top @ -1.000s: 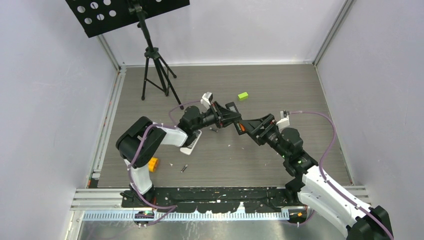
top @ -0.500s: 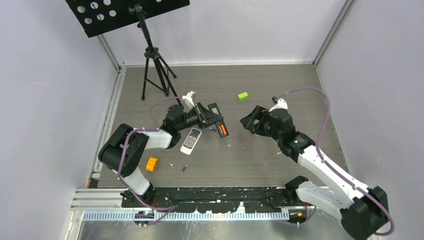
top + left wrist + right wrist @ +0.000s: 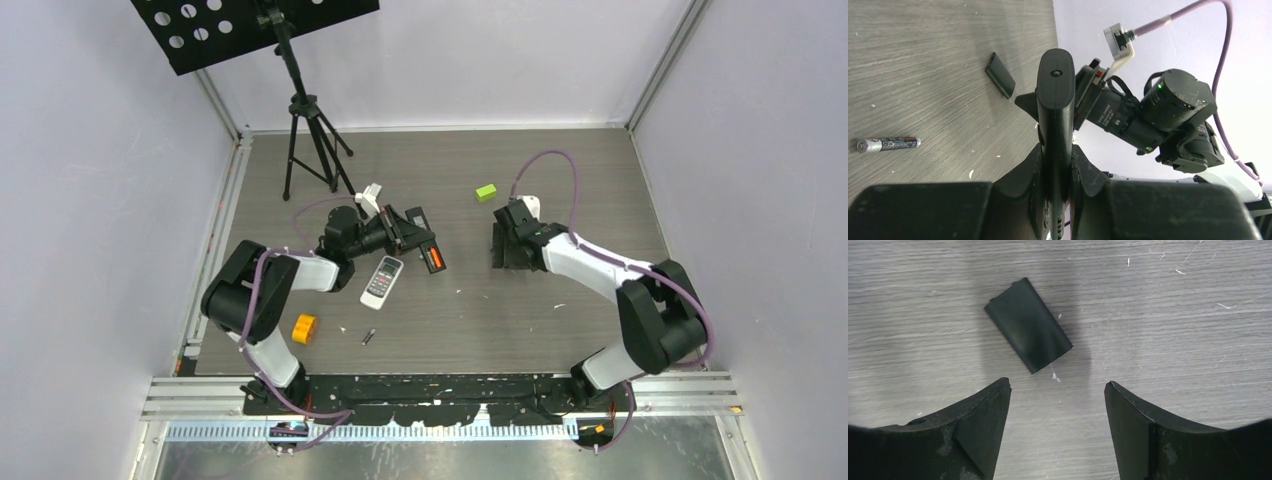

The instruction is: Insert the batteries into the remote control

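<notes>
My left gripper (image 3: pixel 1055 150) is shut on a black remote control (image 3: pixel 1055 95), held edge-on above the table. From above, the remote (image 3: pixel 428 252) shows an orange-red battery (image 3: pixel 436 263) in its open compartment. One dark battery (image 3: pixel 888 144) with a pale end lies on the table left of the remote. Another battery (image 3: pixel 367 337) lies nearer the front. My right gripper (image 3: pixel 1058 390) is open and points down at the table, just short of a black battery cover (image 3: pixel 1028 325) lying flat. That gripper (image 3: pixel 512 245) stands well to the right of the remote.
A white remote (image 3: pixel 381 280) lies on the table below my left gripper (image 3: pixel 408 235). An orange block (image 3: pixel 304 328) sits front left, a lime-green block (image 3: pixel 486 192) at the back. A black tripod (image 3: pixel 312 150) stands at the back left.
My right arm has pulled away from the remote to the right and now points down over the cover, its jaws slightly narrower. My left gripper has drawn the remote back to the left.
</notes>
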`<state>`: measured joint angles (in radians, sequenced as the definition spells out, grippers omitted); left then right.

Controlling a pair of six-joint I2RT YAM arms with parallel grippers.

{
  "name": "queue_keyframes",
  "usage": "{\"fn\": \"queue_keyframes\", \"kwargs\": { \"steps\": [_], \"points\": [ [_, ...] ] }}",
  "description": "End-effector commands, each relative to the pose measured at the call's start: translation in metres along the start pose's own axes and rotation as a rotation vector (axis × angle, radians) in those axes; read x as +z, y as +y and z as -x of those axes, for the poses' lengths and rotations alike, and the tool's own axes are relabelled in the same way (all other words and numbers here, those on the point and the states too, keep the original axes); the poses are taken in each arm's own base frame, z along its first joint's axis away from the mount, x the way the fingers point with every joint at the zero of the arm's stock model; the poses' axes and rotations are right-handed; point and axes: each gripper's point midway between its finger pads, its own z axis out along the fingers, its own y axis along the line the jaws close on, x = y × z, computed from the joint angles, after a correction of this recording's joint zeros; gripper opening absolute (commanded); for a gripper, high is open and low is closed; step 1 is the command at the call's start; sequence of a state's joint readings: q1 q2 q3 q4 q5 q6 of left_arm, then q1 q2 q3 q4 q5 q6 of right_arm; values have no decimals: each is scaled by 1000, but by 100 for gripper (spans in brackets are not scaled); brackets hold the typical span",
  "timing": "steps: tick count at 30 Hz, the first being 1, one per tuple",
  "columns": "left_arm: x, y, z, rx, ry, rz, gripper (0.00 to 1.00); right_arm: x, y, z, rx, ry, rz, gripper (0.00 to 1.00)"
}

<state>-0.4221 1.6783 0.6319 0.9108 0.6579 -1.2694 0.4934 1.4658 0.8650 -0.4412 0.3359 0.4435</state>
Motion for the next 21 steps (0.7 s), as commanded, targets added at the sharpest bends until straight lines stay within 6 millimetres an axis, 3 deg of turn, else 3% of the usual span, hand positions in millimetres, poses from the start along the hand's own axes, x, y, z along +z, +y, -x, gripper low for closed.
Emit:
{"fn": "queue_keyframes", "kwargs": {
  "steps": [1, 13, 21],
  "points": [
    [1, -12, 2, -15, 22, -96, 0, 14, -4, 25, -56, -53, -43, 74],
    [0, -6, 6, -70, 13, -130, 0, 42, 6, 5, -89, 156, 76, 74],
    [0, -8, 7, -56, 14, -121, 0, 56, 14, -2, -116, 209, 98, 69]
  ]
}}
